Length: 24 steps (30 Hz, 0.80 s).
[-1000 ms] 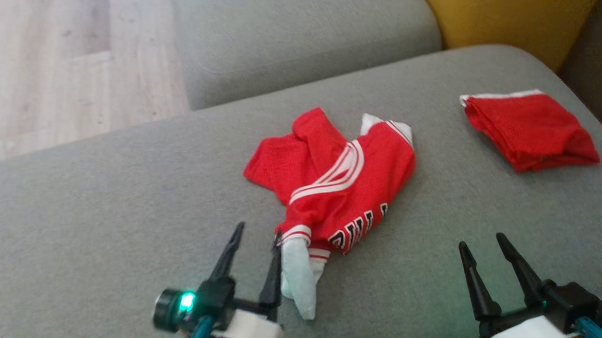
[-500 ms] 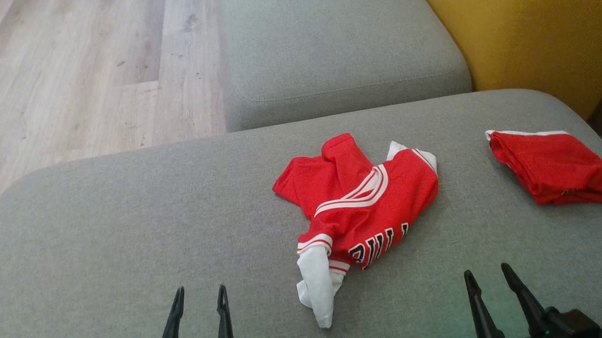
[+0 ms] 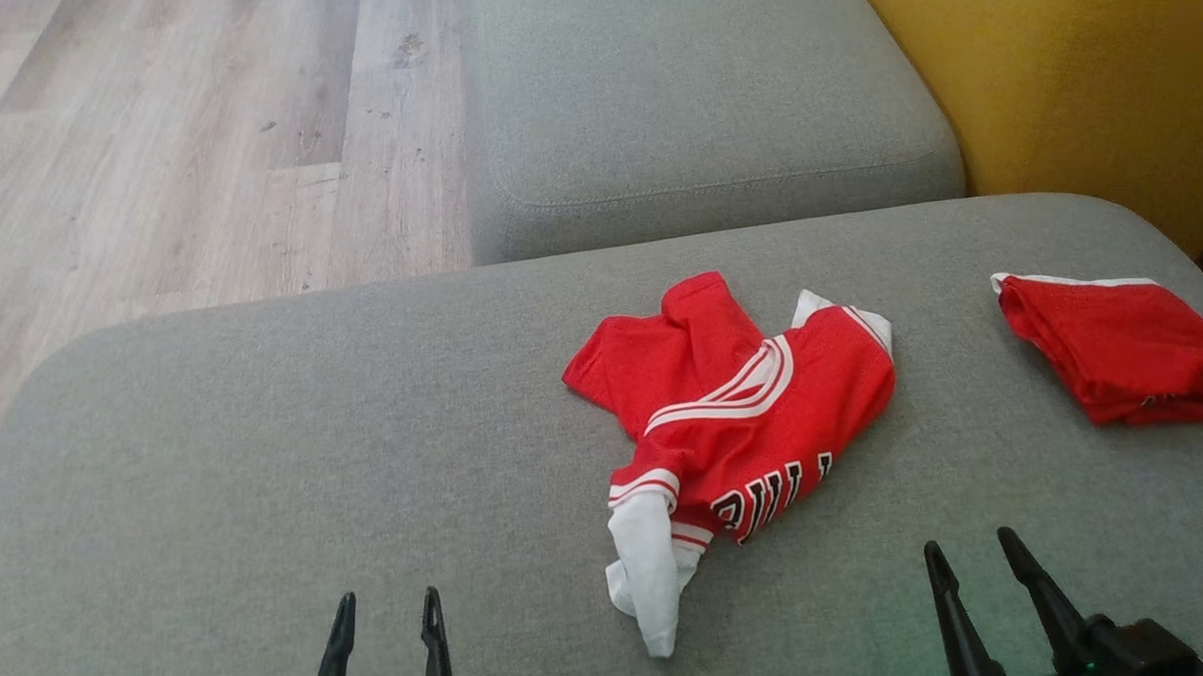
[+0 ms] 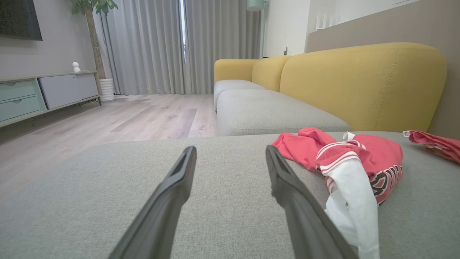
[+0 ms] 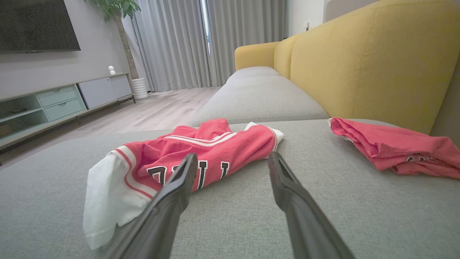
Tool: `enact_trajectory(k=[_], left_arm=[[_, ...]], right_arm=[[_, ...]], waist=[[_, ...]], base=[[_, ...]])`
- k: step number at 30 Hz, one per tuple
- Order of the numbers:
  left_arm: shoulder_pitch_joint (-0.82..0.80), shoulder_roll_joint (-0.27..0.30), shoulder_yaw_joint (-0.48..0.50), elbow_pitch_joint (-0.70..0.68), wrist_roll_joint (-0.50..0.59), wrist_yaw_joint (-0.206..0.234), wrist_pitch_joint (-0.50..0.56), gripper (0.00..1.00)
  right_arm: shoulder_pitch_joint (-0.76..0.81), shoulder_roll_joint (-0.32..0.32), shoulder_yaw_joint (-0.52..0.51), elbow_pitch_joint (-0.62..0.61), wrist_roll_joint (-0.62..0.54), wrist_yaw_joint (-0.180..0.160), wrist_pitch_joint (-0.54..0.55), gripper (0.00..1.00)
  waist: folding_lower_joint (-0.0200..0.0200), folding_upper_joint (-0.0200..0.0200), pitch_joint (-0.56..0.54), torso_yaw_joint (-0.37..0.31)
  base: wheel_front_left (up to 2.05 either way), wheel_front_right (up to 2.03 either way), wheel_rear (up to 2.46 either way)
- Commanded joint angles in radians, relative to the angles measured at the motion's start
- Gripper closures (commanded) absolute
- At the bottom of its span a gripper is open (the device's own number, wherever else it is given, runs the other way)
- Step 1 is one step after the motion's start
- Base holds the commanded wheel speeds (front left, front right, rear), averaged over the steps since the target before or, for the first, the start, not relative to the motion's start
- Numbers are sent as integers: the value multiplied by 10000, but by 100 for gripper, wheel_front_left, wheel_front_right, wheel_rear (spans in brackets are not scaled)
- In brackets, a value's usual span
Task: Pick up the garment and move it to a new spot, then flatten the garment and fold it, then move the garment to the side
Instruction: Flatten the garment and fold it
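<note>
The garment (image 3: pixel 745 423), a crumpled red jersey with white stripes, black lettering and a white end, lies loose on the grey sofa seat (image 3: pixel 265 440). My left gripper (image 3: pixel 387 598) is open and empty at the seat's near edge, left of the white end. In the left wrist view the left gripper (image 4: pixel 230 149) points past the garment (image 4: pixel 359 154), which lies to its right. My right gripper (image 3: pixel 969 541) is open and empty, near and to the right of the garment. In the right wrist view the right gripper (image 5: pixel 233 155) stands just short of the garment (image 5: pixel 222 144).
A second red garment (image 3: pixel 1123 360), folded, lies at the seat's far right. A yellow backrest (image 3: pixel 1082 71) rises behind it. Another grey seat cushion (image 3: pixel 703 104) adjoins beyond. Wooden floor (image 3: pixel 154 143) lies past the seat's left edge.
The left gripper has drawn back and to the left, away from the garment's white end. The camera has shifted, so the whole picture moved. The garment lies as before.
</note>
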Motion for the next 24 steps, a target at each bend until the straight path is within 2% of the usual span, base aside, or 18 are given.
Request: enact_trajectory(k=[1,10,15,20,24], left_arm=[[-266,-116,378,-322,74,-45,-95,0],[-299,-131,303,-279,35,-31,-95,0],[-396,-133,176,-237,-337,-49,-95,0],[-952,-134,-51,23,-310,-329,-95,0],[-2042,-134,-488,727,-364,-696,-95,0]], right_arm=[[-324,-207,240,-305,45,65,-65,0],[-324,-242,254,-326,37,65,-65,0],[-394,-267,288,-329,28,65,-65,0],[-506,-316,396,-359,18,65,-65,0],[-659,-413,531,-386,18,65,-65,0]], waist=[[0,-1,12,12],[0,-1,90,102],[0,-1,160,101],[0,-1,392,2],[0,-1,740,-173]], base=[[0,0,0],[0,0,0],[0,0,0],[0,0,0],[0,0,0]])
